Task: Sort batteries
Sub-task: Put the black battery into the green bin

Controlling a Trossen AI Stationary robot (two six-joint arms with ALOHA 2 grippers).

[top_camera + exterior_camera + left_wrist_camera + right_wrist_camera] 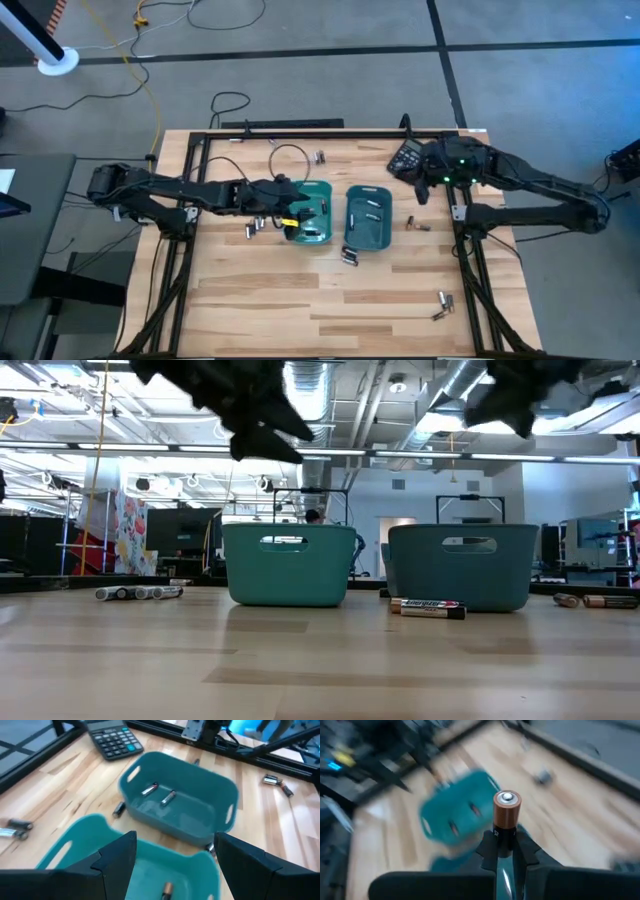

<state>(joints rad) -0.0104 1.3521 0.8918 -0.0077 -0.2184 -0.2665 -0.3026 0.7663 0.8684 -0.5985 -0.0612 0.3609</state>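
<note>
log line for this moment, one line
left gripper: open, above left tray | right gripper: shut on battery, near calculator | right tray: three batteries inside

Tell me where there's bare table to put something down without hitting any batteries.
The widest bare wood is the near strip below the two teal trays, bordered by the three batteries near the right corner. The middle is crowded: batteries beside the left tray under the left gripper, more between the trays' near ends. The right gripper, holding a battery, hangs by the calculator.

Two teal trays (312, 213) (367, 218) side by side mid-table — a black calculator (405, 157) near the far edge.
</note>
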